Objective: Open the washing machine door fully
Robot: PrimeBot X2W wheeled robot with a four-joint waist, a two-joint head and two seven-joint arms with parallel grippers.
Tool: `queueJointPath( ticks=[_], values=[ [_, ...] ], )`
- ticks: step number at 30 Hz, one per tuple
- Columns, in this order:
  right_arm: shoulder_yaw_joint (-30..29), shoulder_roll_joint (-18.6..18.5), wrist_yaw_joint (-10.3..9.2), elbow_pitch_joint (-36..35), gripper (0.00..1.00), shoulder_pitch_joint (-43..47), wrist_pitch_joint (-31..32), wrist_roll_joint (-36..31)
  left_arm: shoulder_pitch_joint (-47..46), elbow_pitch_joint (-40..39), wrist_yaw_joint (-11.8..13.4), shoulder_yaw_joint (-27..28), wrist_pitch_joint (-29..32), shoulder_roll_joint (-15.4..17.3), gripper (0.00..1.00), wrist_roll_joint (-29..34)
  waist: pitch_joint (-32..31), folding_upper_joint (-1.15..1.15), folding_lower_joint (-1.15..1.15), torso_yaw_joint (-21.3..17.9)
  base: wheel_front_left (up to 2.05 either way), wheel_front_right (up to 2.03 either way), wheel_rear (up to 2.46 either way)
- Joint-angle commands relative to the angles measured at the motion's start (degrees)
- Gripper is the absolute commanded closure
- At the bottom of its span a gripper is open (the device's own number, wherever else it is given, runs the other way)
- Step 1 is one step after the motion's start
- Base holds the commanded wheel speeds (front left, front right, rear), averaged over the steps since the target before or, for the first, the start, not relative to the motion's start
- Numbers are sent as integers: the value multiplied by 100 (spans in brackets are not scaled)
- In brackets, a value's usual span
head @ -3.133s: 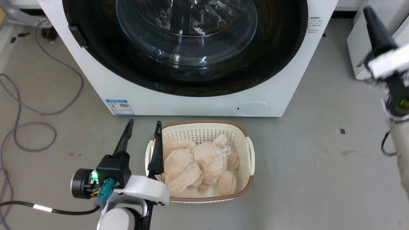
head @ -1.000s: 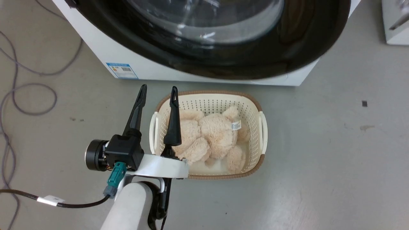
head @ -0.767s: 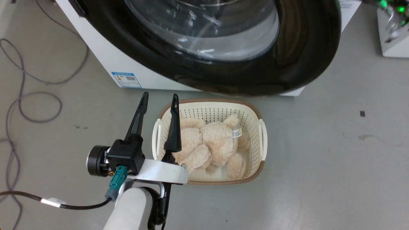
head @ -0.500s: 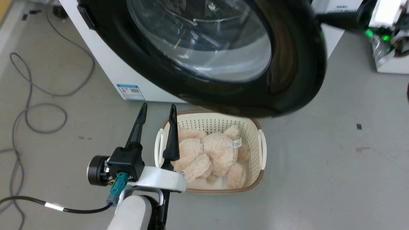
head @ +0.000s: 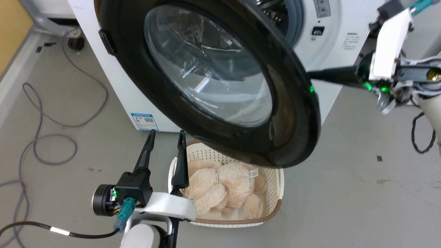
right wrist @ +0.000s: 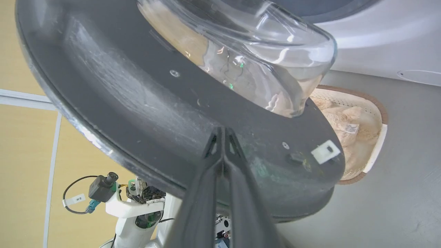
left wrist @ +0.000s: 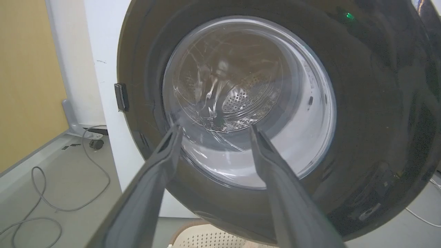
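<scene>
We are touching the round glossy-black door (head: 296, 113) at three o'clock with our right gripper (right wrist: 220, 132), jaws clenched; left gripper (head: 166, 134) jaws released.

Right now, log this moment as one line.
washing machine door: partly open | right gripper: shut, tips at door's inner side | left gripper: open, holding nothing | basket: below door

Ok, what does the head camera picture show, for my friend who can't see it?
The big round black washing machine door stands partly open in front of the white washing machine, and the right gripper reaches behind its edge. Below, the open left gripper points up beside a cream basket holding a fluffy beige toy.
</scene>
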Motion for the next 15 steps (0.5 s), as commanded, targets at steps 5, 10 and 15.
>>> queueJointPath(
  ticks=[5, 10, 15],
  values=[
    [82, 22, 6, -267, 100, 475, 180, 202, 173, 72, -52, 31, -32, 22, 0, -11, -222, 0, 0, -9, 0, 0, 0],
    [176, 21, 6, -548, 100, 808, 324, 386, 300, 121, -85, 67, -32, 22, 0, -9, -413, 0, 0, 10, 0, 0, 0],
    [292, 19, 6, -872, 100, 1056, 402, 511, 387, 158, -118, 117, -32, 22, 0, 14, -514, 0, 0, 19, 0, 0, 0]
  ],
)
